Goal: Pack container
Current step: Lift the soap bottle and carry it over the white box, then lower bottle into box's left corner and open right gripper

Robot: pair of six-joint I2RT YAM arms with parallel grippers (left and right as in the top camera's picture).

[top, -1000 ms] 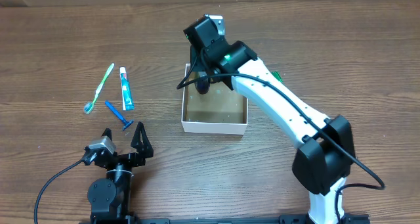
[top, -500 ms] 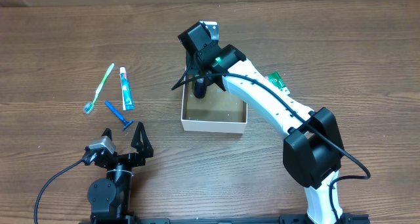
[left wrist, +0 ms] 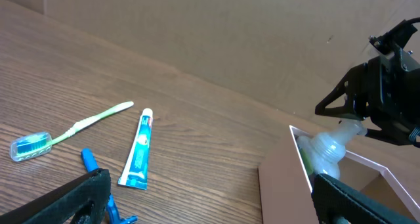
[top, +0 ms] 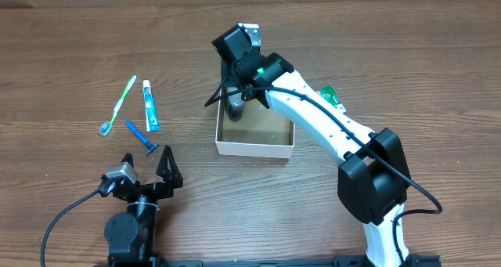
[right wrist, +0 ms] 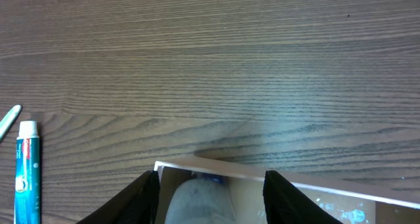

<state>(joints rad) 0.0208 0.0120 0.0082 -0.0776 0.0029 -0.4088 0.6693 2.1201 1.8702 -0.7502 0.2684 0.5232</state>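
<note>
My right hand [right wrist: 211,191] is spread now, fingers either side of the pale bottle [left wrist: 326,152], which hung higher half a second ago and now lies in the far-left corner of the container [top: 256,150] mid-counter [top: 391,48]. My arm crosses its far wall. Toothpaste [top: 150,104], toothbrush [top: 119,104] and razor [top: 142,138] lie well left, and my left hand [top: 147,167] rests spread nearer.

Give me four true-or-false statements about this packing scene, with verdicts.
1. The toothpaste lies on the table outside the container. True.
2. The toothbrush is inside the container. False: it lies on the table beside the toothpaste.
3. The right gripper is open over a bottle in a corner of the container. True.
4. The left gripper holds the razor. False: it is open and empty, and the razor lies on the table.
</note>
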